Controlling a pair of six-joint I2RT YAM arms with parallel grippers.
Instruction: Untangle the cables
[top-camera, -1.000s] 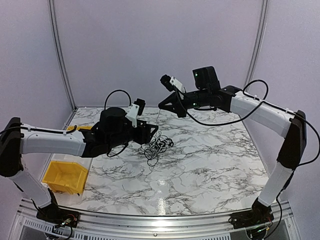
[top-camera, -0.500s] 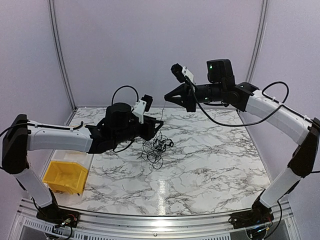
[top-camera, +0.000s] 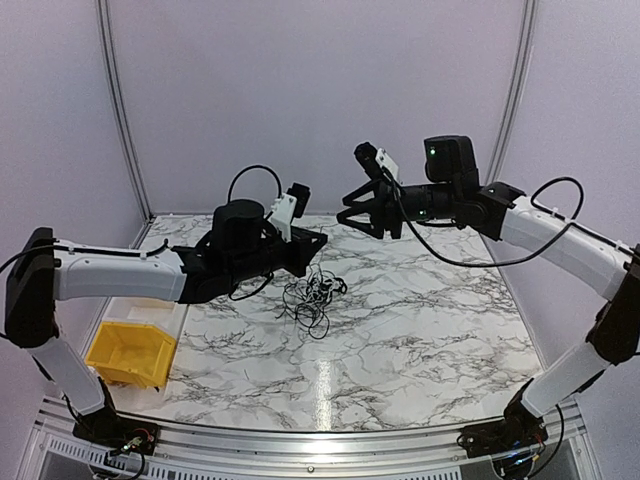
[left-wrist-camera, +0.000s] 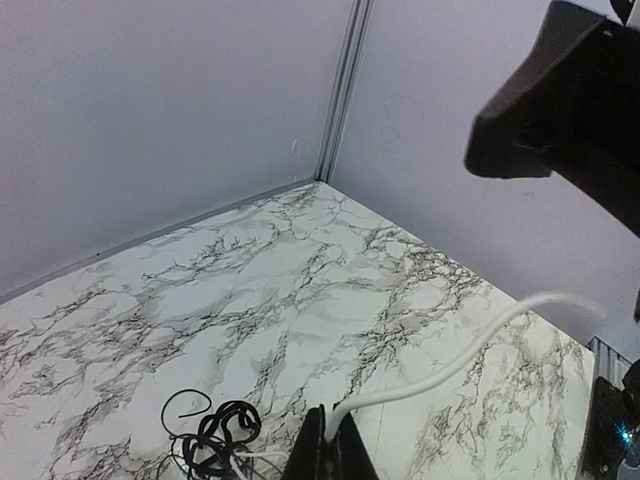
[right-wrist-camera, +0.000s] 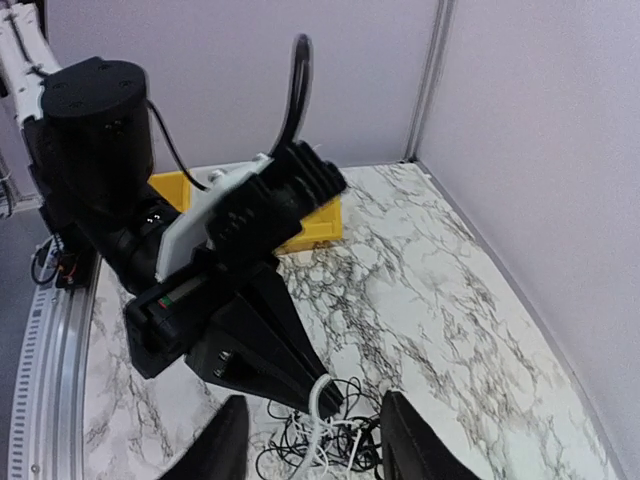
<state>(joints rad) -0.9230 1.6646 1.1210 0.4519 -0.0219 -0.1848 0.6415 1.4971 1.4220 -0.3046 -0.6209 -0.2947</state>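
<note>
1. Top external: tangled thin black cables (top-camera: 312, 292) lie on the marbled white table (top-camera: 430, 320).
2. Left gripper (left-wrist-camera: 325, 440) clamps a thin white cable (left-wrist-camera: 420, 380); right gripper (right-wrist-camera: 315, 410) has its fingers apart.
3. Likely the separating step; next, the right must grasp a strand and pull it clear.

A white marble-patterned table (top-camera: 420, 330) stands enclosed by plain lavender walls (top-camera: 300, 90) with metal corner posts (top-camera: 118, 110).

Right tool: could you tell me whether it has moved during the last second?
Yes. The right tool has moved right, toward the right corner post in the top view.
</note>
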